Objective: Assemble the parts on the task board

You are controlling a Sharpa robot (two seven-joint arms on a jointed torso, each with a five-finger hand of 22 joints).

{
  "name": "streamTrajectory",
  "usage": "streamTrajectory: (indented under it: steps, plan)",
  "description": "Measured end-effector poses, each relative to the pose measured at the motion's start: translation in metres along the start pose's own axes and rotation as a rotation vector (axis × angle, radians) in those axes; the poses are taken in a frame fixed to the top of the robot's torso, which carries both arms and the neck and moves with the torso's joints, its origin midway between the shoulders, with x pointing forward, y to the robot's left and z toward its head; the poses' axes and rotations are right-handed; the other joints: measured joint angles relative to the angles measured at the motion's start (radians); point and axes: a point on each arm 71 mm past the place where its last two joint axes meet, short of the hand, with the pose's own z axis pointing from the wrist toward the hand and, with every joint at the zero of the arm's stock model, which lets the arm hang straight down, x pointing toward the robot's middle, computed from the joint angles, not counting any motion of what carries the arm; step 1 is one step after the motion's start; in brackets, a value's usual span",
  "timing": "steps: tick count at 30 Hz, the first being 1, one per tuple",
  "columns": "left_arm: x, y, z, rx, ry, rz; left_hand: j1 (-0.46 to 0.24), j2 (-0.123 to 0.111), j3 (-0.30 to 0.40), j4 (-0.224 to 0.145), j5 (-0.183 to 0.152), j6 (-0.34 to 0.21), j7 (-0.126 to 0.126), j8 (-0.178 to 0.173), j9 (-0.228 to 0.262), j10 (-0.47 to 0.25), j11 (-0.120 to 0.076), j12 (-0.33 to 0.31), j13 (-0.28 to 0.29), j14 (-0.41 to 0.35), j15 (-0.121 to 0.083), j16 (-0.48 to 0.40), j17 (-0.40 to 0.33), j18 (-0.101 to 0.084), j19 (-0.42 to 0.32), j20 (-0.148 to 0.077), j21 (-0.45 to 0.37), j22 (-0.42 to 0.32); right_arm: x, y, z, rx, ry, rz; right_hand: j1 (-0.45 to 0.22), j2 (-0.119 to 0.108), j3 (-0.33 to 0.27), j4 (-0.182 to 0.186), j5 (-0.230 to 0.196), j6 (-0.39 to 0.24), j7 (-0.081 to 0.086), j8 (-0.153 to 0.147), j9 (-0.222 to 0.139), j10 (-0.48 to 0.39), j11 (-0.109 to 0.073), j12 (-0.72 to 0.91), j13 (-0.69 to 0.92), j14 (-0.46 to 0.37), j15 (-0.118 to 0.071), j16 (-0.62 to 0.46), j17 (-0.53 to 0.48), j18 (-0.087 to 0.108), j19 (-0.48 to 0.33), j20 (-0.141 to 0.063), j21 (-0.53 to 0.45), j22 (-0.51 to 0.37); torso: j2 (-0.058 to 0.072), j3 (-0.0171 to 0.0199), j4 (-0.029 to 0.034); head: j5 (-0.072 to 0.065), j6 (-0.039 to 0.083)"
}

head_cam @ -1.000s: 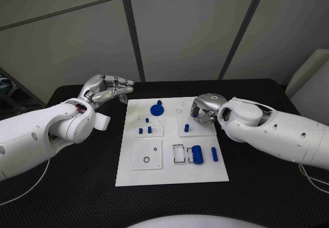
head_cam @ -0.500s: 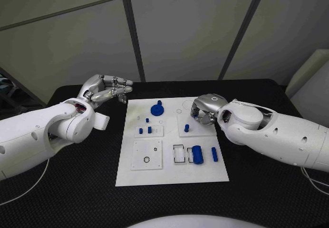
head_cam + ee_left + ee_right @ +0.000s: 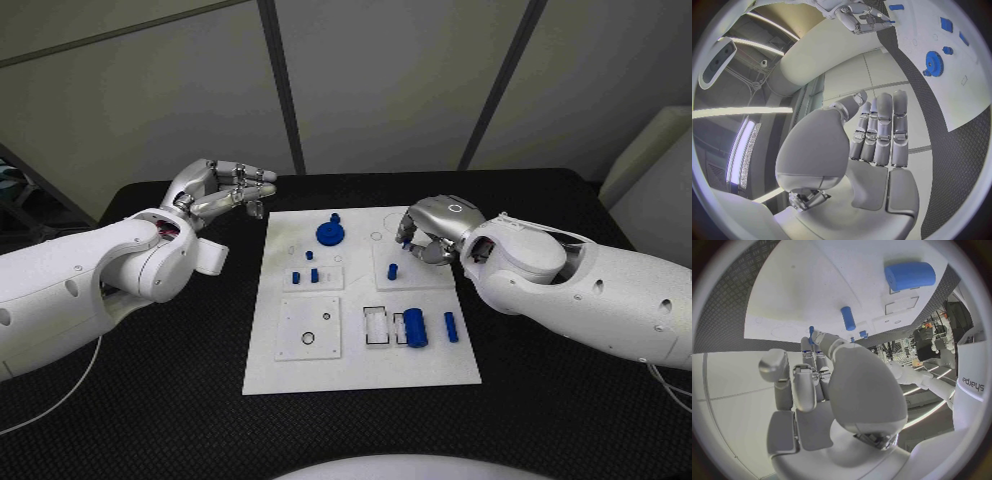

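Note:
The white task board (image 3: 361, 350) lies in the middle of the black table. On it are a blue gear (image 3: 330, 232), several small blue pegs (image 3: 304, 273), a single peg (image 3: 392, 268), a thick blue cylinder (image 3: 415, 326) and a blue bar (image 3: 450, 325). My right hand (image 3: 431, 234) hovers over the board's far right part, fingers curled. It pinches a thin blue pin (image 3: 811, 331) at its fingertips, above the single peg (image 3: 848, 318). My left hand (image 3: 224, 190) is raised beside the board's far left corner and holds nothing; its fingers (image 3: 879, 130) lie side by side.
A square white plate with a ring-shaped hole (image 3: 310, 325) and an empty rectangular slot (image 3: 376, 325) sit in the board's near half. Black table (image 3: 173, 400) surrounds the board. My right forearm (image 3: 577, 285) lies across the table to the right.
My right arm has shifted slightly, with the hand staying over the board's far right part. The left hand has barely moved.

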Motion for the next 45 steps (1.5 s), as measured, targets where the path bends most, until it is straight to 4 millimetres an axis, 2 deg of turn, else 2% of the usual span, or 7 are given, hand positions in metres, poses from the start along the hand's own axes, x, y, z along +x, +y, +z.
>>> streamTrajectory:
  steps: [5, 8, 12, 17, 26, 33, 45]
  plan:
    - [0.001, 0.000, 0.001, 0.000, 0.001, -0.001, 0.000, 0.000, 0.000, 0.000, 0.000, 0.000, 0.000, 0.000, -0.001, 0.000, 0.000, 0.000, 0.000, 0.000, 0.000, 0.000, -0.001, 0.000, 0.000, 0.000, 0.000, 0.000, -0.006, 0.014, -0.003, -0.035, -0.028, 0.025, 0.000, 0.000, 0.003, -0.003, 0.005, 0.002, 0.002, -0.004, 0.000, 0.004, 0.004, -0.001, 0.000, 0.000, 0.000, 0.000, 0.000, 0.000, 0.000, 0.000, 0.004, 0.003, 0.000, -0.0001, 0.0000, 0.004, 0.002]
    - [0.002, 0.000, 0.001, 0.000, 0.003, -0.002, 0.000, 0.000, 0.000, 0.000, 0.000, -0.001, 0.001, 0.000, -0.001, 0.000, 0.000, 0.000, 0.000, 0.000, 0.000, 0.000, -0.001, 0.000, 0.000, 0.000, 0.000, 0.000, -0.010, 0.029, -0.003, -0.072, -0.045, 0.051, 0.000, 0.000, 0.004, -0.004, 0.008, 0.002, 0.002, -0.004, -0.001, 0.004, 0.004, -0.004, 0.000, 0.000, 0.000, 0.000, 0.000, 0.000, 0.000, 0.000, 0.004, 0.003, 0.000, 0.0001, 0.0000, 0.010, 0.003]
    - [0.004, 0.000, 0.003, 0.001, 0.006, -0.005, 0.000, 0.000, 0.000, 0.000, 0.000, -0.004, 0.004, 0.000, -0.001, 0.000, 0.000, 0.000, 0.000, 0.000, 0.000, 0.000, -0.001, 0.000, 0.000, 0.000, 0.000, -0.001, -0.014, 0.054, 0.000, -0.130, -0.063, 0.088, 0.000, 0.000, 0.007, -0.007, 0.010, 0.002, 0.002, -0.008, -0.001, 0.004, 0.004, -0.004, 0.000, 0.000, 0.000, 0.000, 0.000, 0.000, 0.000, 0.000, 0.004, 0.004, 0.001, 0.0005, 0.0000, 0.022, 0.002]
    - [0.007, 0.000, 0.004, 0.002, 0.010, -0.007, 0.000, 0.000, 0.000, 0.000, 0.000, -0.004, 0.004, 0.000, -0.001, 0.000, 0.000, 0.000, 0.000, 0.000, 0.000, -0.004, -0.002, 0.000, 0.000, 0.000, 0.000, -0.001, -0.015, 0.075, 0.005, -0.181, -0.069, 0.123, -0.004, -0.005, 0.008, -0.008, 0.011, 0.002, 0.002, -0.009, -0.001, 0.004, 0.004, -0.008, 0.000, 0.000, 0.000, 0.000, 0.001, 0.000, 0.000, 0.000, 0.004, 0.004, 0.001, 0.0002, 0.0006, 0.038, -0.003]
    - [0.011, 0.000, 0.006, 0.004, 0.016, -0.011, 0.000, 0.000, 0.000, 0.000, 0.000, -0.004, 0.004, 0.000, -0.001, 0.000, 0.000, 0.000, 0.000, 0.000, 0.000, -0.004, -0.002, 0.000, 0.000, 0.000, 0.000, -0.001, 0.010, 0.107, 0.004, -0.239, -0.018, 0.202, -0.009, -0.001, 0.008, -0.008, 0.015, 0.002, 0.002, -0.009, -0.002, 0.004, 0.004, -0.010, 0.000, 0.000, 0.000, 0.000, 0.001, 0.000, 0.000, 0.000, 0.004, 0.003, 0.001, -0.0011, 0.0012, 0.062, -0.013]
    - [0.013, 0.000, 0.007, 0.005, 0.020, -0.014, 0.000, 0.000, 0.000, 0.000, 0.000, -0.003, 0.003, 0.000, -0.001, -0.007, 0.000, 0.000, 0.000, 0.000, 0.000, -0.004, -0.003, 0.000, 0.000, 0.000, 0.000, -0.001, 0.031, 0.121, 0.002, -0.262, 0.031, 0.228, -0.010, -0.002, 0.010, -0.010, 0.015, 0.002, 0.002, -0.009, -0.002, 0.004, 0.004, -0.012, 0.000, 0.000, 0.000, 0.000, 0.001, 0.000, 0.000, 0.000, 0.004, 0.003, 0.002, -0.0004, 0.0001, 0.073, -0.022]
    - [0.014, 0.000, 0.008, 0.005, 0.021, -0.015, 0.000, 0.000, 0.000, 0.000, 0.000, -0.003, 0.003, 0.000, -0.001, -0.007, 0.000, 0.000, 0.000, 0.000, 0.000, -0.004, -0.003, 0.000, 0.000, 0.000, 0.000, -0.001, 0.040, 0.125, 0.004, -0.275, 0.058, 0.226, -0.011, -0.003, 0.010, -0.010, 0.015, 0.002, 0.002, -0.009, -0.003, 0.004, 0.004, -0.019, -0.001, 0.000, 0.000, 0.000, 0.000, 0.000, 0.000, 0.000, 0.004, 0.000, 0.002, -0.0003, 0.0001, 0.087, -0.038]
